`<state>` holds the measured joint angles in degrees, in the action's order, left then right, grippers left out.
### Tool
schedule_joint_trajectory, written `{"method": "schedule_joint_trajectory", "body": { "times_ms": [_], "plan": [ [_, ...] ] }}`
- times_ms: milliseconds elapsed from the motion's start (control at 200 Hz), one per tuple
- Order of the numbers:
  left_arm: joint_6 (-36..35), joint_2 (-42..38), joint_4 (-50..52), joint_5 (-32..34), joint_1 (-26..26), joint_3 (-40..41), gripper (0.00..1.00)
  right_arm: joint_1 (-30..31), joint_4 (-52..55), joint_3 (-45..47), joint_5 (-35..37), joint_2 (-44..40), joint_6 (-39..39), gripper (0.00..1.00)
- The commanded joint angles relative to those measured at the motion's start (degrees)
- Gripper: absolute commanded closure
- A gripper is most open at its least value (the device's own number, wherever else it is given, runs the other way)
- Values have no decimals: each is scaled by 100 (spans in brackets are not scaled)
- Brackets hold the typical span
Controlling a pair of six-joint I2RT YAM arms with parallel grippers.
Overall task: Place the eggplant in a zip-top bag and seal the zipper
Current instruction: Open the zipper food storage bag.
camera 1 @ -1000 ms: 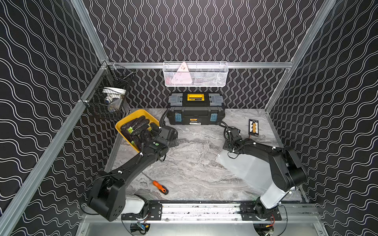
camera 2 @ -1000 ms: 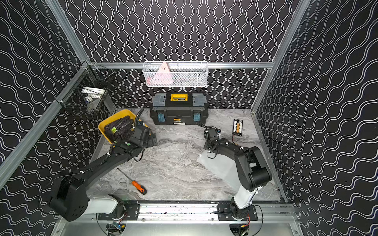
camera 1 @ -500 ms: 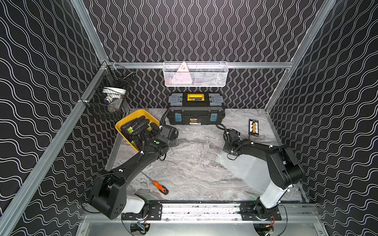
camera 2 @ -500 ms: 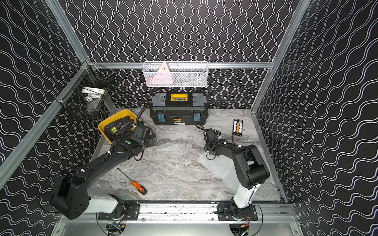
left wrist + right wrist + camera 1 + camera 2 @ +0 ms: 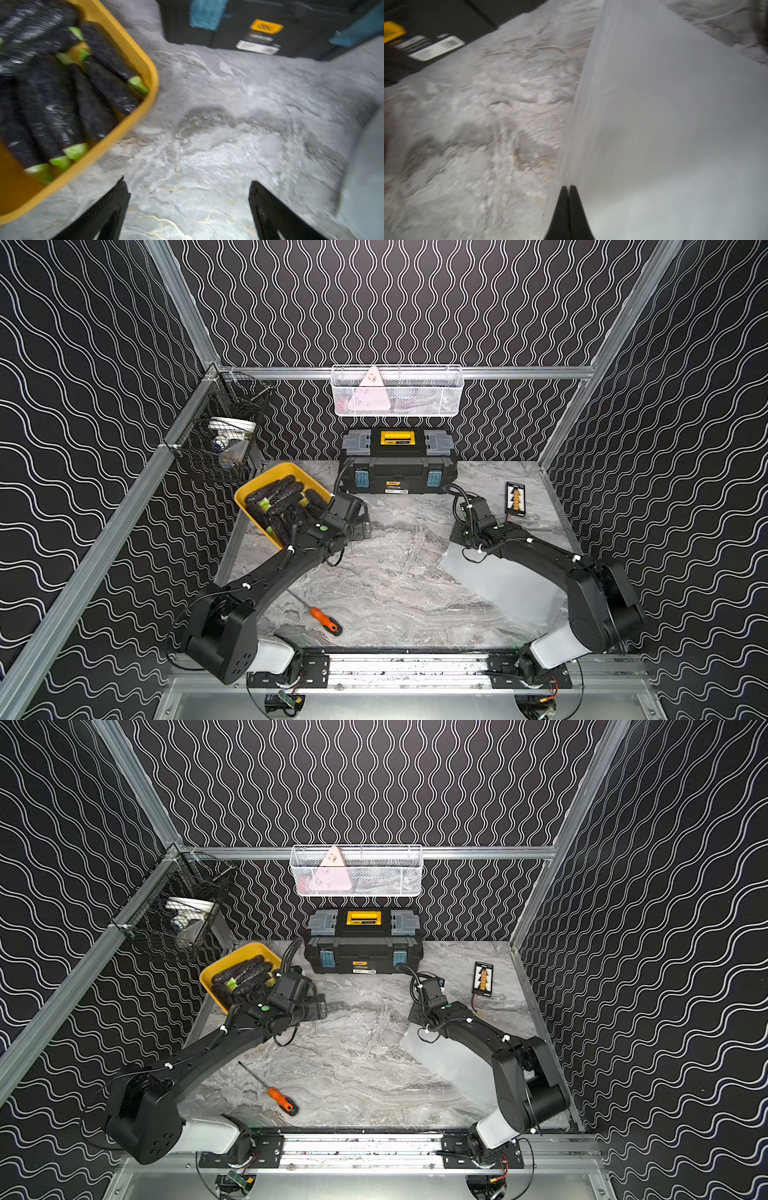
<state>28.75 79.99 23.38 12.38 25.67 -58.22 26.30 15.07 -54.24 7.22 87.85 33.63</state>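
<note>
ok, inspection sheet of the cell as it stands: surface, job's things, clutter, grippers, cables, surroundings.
surface: marbled tabletop, no spills seen.
job's things: eggplants piled in the yellow bin, back left; zip-top bag on the right, looks empty.
clutter: orange-handled screwdriver near the front; closed black toolbox at the back; small black card far right.
grippers: left gripper open over bare table beside the bin; right gripper shut on the bag's edge.
cables: left-wrist cable and right-wrist cable arc above the table.
surroundings: white mesh basket on the back rail; black wire basket on the left rail.
</note>
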Motion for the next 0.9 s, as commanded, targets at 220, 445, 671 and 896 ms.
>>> {"method": "schedule_joint_trajectory", "body": {
  "times_ms": [220, 445, 671, 896],
  "plan": [
    [196, -496, -650, -2406, 851, 739, 10, 1307, -598, -342, -1452, 381, -75, 100],
    [415, -169, -872, -2155, 1081, 1035, 17, 1438, -1135, -448, -1726, 1135, 386, 99],
    [526, 327, -935, -1902, 1072, 966, 22, 1464, -1377, -238, -1907, 1035, 568, 100],
    [631, 786, -1196, -1815, 1039, 796, 24, 1557, -1443, 3, -1998, 876, 625, 100]
  ]
}}
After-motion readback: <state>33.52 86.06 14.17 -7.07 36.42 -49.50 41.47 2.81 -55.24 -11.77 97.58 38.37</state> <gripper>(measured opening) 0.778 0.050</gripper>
